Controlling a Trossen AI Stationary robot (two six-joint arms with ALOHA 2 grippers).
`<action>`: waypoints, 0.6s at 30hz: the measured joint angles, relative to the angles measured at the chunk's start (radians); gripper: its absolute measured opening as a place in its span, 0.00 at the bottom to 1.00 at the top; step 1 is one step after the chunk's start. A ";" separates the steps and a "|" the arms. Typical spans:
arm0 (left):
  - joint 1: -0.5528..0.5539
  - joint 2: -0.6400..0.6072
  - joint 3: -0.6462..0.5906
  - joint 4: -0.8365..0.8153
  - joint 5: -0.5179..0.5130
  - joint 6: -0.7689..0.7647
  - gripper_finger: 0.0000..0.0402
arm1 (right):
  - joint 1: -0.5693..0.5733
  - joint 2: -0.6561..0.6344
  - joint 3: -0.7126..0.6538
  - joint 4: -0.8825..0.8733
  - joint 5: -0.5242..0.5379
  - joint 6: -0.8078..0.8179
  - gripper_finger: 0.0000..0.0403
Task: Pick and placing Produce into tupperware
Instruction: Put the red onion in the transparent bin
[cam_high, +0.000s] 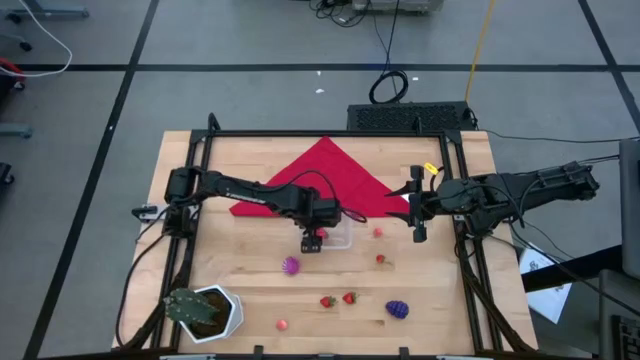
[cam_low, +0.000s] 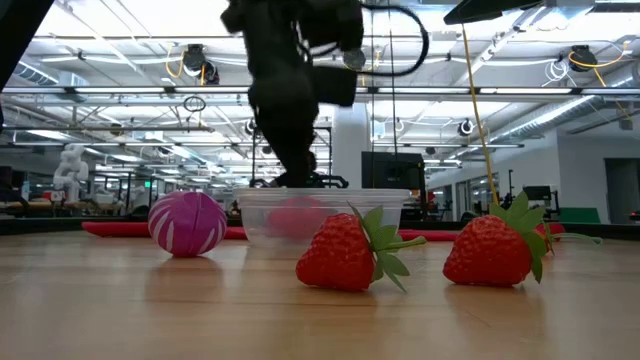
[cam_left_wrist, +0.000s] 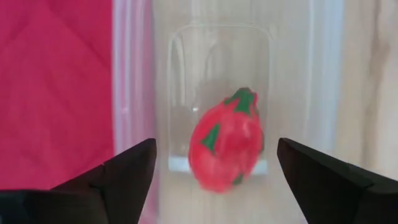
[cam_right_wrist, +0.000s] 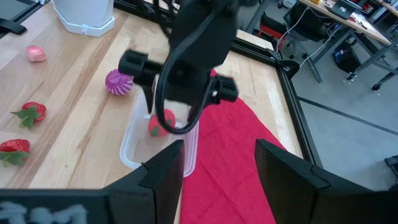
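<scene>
One red fruit already lying inside the tub, under the left hand, open wide, holding nothing. Strawberries, grapes still on table. Right hand open, waiting aside.

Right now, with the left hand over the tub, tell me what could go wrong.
The left hand stands open right above the dragon fruit in the tub; lifting carelessly, a finger might catch the light tub's wall and tip it. The tub touches the red cloth, so it may slide. Fruits like the purple ball could roll if bumped.
</scene>
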 joint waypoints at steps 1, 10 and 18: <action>0.000 0.000 0.034 -0.050 -0.001 0.001 0.85 | 0.000 0.000 0.000 0.000 0.000 0.000 0.46; -0.079 -0.001 0.302 -0.483 0.001 -0.165 0.85 | 0.000 0.000 0.000 -0.008 0.000 0.000 0.46; -0.245 -0.026 0.291 -0.525 -0.044 -0.478 0.85 | 0.000 0.000 0.000 -0.049 -0.001 0.000 0.46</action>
